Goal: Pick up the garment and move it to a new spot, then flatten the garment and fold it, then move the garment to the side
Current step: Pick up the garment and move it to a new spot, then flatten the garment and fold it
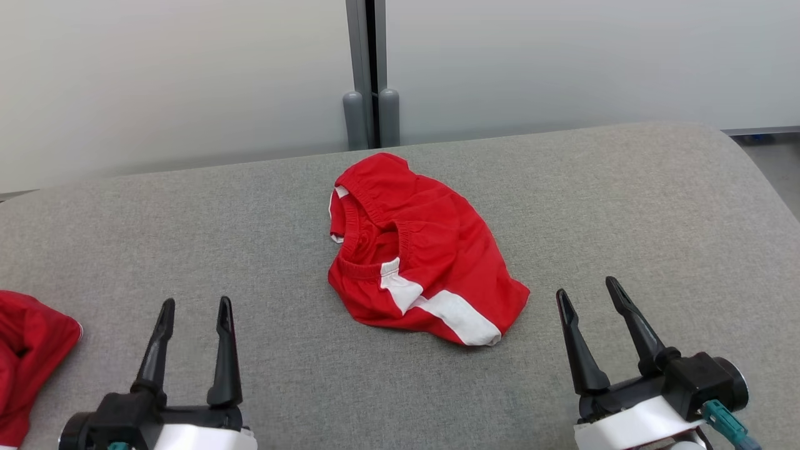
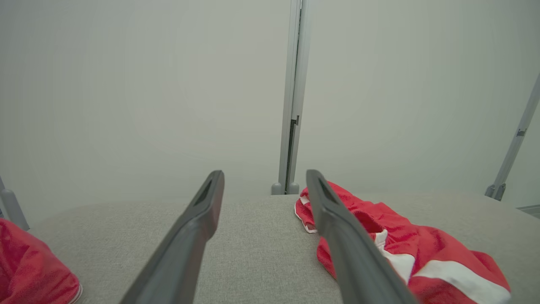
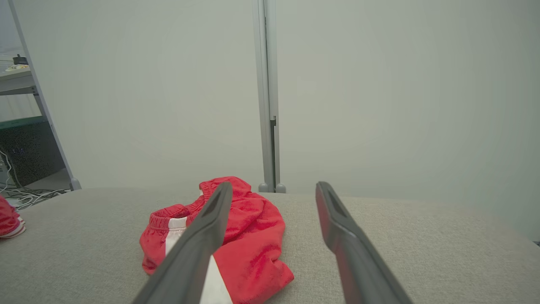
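In the head view, the garment, red shorts with white stripes, is seen crumpled near the middle of the grey padded top, somewhat closer to its far edge. The left gripper is held by the near edge on the left and the right gripper by the near edge on the right. Both are spread wide with nothing between the fingers. A second red cloth is laid at the left edge, well apart from the shorts.

In the left wrist view, the shorts are found ahead and to the right, partly hidden behind one finger.

In the right wrist view, they are found ahead and to the left, with the elastic waistband raised.

The pick-up is judged to be the step in hand. A raised fold such as the waistband is best pinched, and the other red cloth is best left alone.
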`<state>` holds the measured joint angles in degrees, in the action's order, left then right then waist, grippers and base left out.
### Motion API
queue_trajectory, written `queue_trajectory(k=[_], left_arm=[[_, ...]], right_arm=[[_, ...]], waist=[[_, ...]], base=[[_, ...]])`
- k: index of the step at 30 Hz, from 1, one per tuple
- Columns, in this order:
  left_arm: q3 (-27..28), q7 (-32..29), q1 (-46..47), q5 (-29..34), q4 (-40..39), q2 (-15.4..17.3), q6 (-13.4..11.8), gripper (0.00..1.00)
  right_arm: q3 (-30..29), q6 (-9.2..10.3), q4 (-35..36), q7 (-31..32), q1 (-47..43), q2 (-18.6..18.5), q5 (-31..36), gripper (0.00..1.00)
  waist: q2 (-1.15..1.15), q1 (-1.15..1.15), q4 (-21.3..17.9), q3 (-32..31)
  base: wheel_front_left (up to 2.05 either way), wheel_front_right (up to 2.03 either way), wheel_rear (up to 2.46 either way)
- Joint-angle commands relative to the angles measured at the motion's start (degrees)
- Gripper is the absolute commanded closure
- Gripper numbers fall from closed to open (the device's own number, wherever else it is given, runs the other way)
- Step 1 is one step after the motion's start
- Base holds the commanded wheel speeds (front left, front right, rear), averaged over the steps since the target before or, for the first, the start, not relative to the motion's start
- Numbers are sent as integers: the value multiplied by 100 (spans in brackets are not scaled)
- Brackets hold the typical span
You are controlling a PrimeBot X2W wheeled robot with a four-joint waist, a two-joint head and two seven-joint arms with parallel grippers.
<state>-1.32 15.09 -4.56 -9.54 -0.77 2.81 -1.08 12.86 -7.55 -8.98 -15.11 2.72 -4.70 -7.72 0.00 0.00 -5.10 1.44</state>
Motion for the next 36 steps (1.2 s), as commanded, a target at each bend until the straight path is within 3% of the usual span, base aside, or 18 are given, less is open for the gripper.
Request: queue_trajectory(k=[1,8,36], left_arm=[[-41,5,-101,-22,34,21,-52,0],[-313,5,-308,-82,168,17,-302,0],[-440,6,-287,107,251,16,-239,0]], right_arm=[[-2,12,-32,-1,-68,-39,-41,0],[-25,12,-125,-1,-186,-14,-75,0],[80,12,-262,-1,-215,43,-106,0]], waist=[[0,0,0,-40],[0,0,28,-122],[0,0,144,-231]], base=[[0,0,0],[0,0,0],[0,0,0]])
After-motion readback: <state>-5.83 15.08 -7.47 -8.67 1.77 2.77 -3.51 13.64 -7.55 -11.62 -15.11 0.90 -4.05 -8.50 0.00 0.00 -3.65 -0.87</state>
